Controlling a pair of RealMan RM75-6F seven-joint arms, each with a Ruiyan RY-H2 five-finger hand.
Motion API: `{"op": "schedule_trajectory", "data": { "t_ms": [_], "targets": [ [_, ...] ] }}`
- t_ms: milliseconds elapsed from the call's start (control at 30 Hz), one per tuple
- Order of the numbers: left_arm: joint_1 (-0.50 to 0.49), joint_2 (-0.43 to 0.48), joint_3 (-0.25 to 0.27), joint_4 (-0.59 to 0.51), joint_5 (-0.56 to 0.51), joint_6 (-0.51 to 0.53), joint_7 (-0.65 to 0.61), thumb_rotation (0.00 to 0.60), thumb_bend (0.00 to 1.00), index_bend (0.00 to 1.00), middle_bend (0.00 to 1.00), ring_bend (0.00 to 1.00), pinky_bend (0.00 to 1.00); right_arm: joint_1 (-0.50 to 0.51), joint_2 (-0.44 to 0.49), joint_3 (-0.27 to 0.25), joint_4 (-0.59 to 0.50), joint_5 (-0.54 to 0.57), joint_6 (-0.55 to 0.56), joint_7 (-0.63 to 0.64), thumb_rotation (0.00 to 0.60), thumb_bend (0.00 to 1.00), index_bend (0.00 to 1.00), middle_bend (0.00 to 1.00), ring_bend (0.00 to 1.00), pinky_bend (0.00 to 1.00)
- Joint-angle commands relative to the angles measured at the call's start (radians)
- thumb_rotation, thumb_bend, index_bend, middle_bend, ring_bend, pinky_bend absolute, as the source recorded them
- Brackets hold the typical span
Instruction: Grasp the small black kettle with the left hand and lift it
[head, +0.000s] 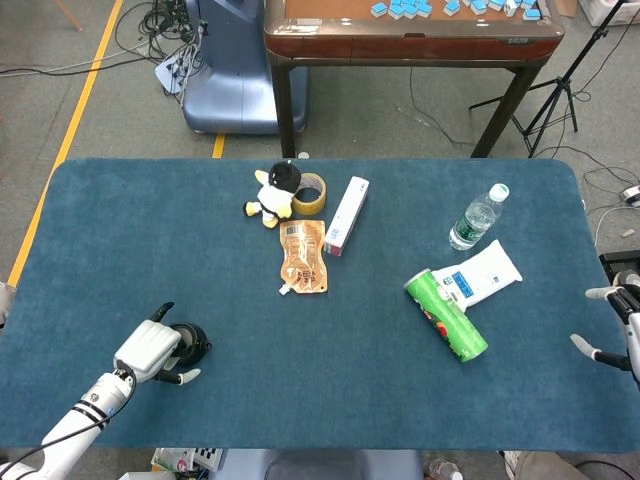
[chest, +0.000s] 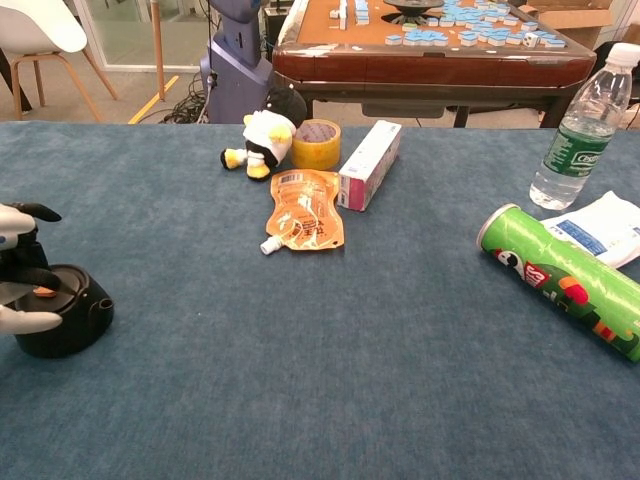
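The small black kettle (head: 190, 345) (chest: 62, 318) stands upright on the blue table near its front left corner, an orange spot on its lid and its spout pointing right. My left hand (head: 150, 349) (chest: 17, 272) is on its left side and grips it: dark fingers (chest: 40, 276) lie across the lid and a white finger presses the side below. One finger sticks out above the kettle. My right hand (head: 612, 325) hangs at the table's right edge, fingers apart and holding nothing; only the head view shows it.
Mid-table lie an orange pouch (head: 303, 257), a white box (head: 346, 215), a tape roll (head: 309, 194) and a plush toy (head: 272, 194). To the right are a green can (head: 446, 314), a wipes pack (head: 480, 273) and a water bottle (head: 476, 217). A wooden table (head: 412, 30) stands behind.
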Motion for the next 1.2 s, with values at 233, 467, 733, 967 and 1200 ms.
{"op": "schedule_trajectory", "data": {
  "t_ms": [233, 467, 733, 967, 1200],
  "targets": [
    [0.021, -0.011, -0.035, 0.006, 0.0, 0.076, -0.053, 0.146, 0.15, 0.88, 0.96, 0.8, 0.0, 0.005, -0.005, 0.003, 0.009, 0.004, -0.008, 0.004, 0.6, 0.12, 0.35, 0.37, 0.24, 0.28],
    [0.047, -0.015, -0.06, -0.006, -0.018, 0.148, -0.057, 0.175, 0.15, 0.94, 1.0, 0.84, 0.0, 0.003, -0.011, 0.002, 0.014, 0.006, -0.009, 0.005, 0.6, 0.11, 0.35, 0.37, 0.24, 0.28],
    [0.069, -0.037, -0.091, -0.007, -0.046, 0.215, -0.053, 0.204, 0.15, 0.99, 1.0, 0.88, 0.0, 0.0, -0.01, 0.001, 0.009, 0.007, -0.006, 0.002, 0.6, 0.12, 0.35, 0.37, 0.24, 0.28],
    [0.08, -0.058, -0.106, 0.003, -0.057, 0.246, -0.056, 0.233, 0.16, 1.0, 1.0, 0.9, 0.0, -0.004, -0.007, 0.0, 0.001, 0.009, -0.003, -0.006, 0.6, 0.12, 0.35, 0.37, 0.24, 0.28],
    [0.089, -0.082, -0.122, 0.015, -0.056, 0.279, -0.069, 0.325, 0.25, 1.0, 1.0, 0.91, 0.0, -0.007, -0.005, 0.0, -0.005, 0.01, -0.002, -0.01, 0.6, 0.12, 0.35, 0.37, 0.24, 0.28]
  ]
}}
